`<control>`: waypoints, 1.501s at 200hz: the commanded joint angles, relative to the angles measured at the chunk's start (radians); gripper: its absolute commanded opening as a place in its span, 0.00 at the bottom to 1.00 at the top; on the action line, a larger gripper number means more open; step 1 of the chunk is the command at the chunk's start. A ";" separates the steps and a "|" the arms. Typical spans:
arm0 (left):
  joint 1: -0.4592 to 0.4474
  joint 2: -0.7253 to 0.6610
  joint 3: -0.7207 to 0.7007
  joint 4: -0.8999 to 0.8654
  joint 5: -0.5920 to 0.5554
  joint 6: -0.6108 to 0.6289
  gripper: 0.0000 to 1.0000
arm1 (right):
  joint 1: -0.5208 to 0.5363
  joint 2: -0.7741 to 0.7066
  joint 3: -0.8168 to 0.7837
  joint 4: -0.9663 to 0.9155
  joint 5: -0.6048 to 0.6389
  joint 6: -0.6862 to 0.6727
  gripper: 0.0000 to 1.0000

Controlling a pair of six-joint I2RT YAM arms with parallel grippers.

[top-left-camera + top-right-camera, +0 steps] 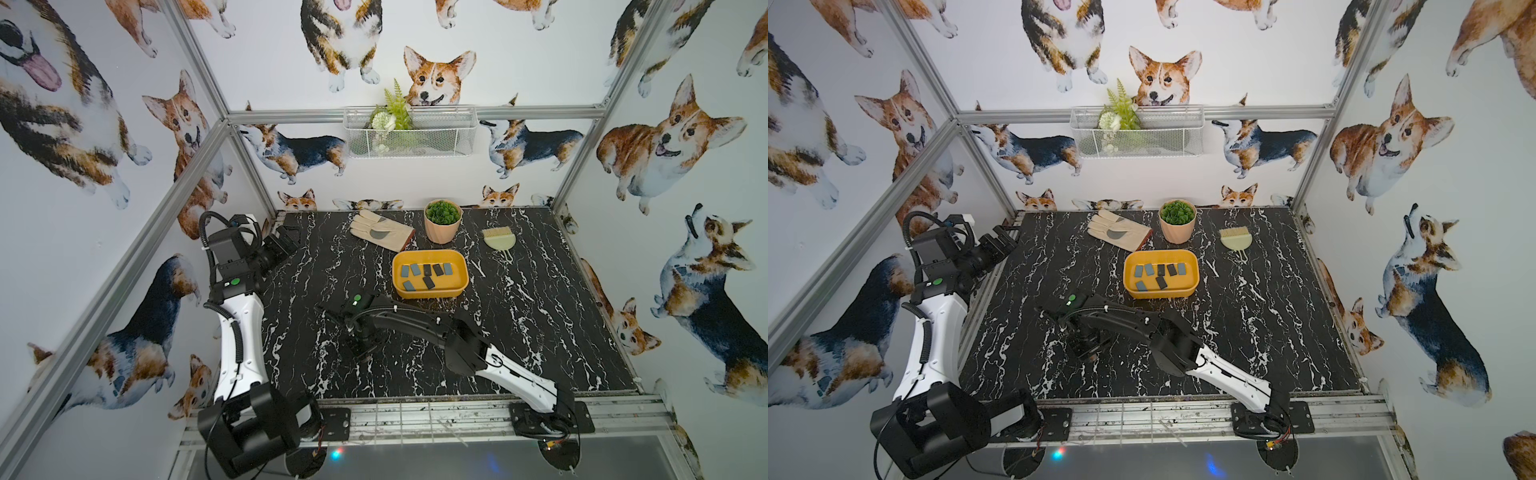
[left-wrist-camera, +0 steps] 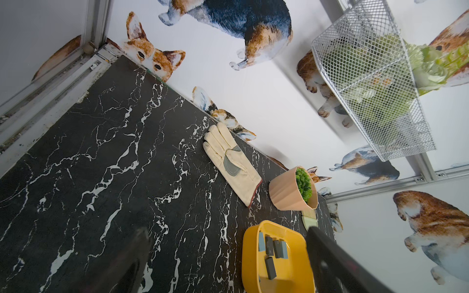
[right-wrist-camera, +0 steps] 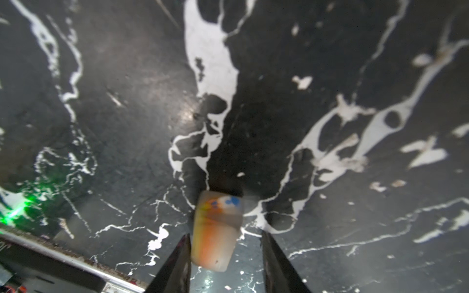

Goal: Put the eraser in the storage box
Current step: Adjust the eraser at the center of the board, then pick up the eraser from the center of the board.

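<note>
My right gripper straddles the pale orange-smudged rubber block eraser, long axis along the fingers, jaws apart, not yet clamped.

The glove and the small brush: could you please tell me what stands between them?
The peach plant pot stands between the glove and the brush, at the table's far side; both top views show it.

eraser: smeared in the right wrist view, print unreadable; in both top views it's buried under the right arm
right fingers: chopped by the frame edge
left fingers: dark blurs, cut off too
brush: mostly behind the pot
box: runs off the edge
</note>
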 commanded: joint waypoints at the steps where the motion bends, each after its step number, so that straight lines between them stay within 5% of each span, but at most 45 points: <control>1: 0.007 0.001 -0.001 0.034 0.024 -0.007 0.98 | 0.004 0.006 0.008 -0.055 0.069 -0.002 0.43; 54: 0.009 0.002 -0.007 0.044 0.033 -0.016 0.98 | 0.001 -0.068 -0.113 0.027 0.108 -0.037 0.44; 201: 0.017 0.000 -0.010 0.044 0.031 -0.016 0.98 | 0.009 -0.040 -0.080 0.074 0.099 -0.133 0.51; 300: 0.022 0.001 -0.010 0.044 0.031 -0.013 0.98 | 0.008 -0.027 -0.071 0.070 0.122 -0.156 0.23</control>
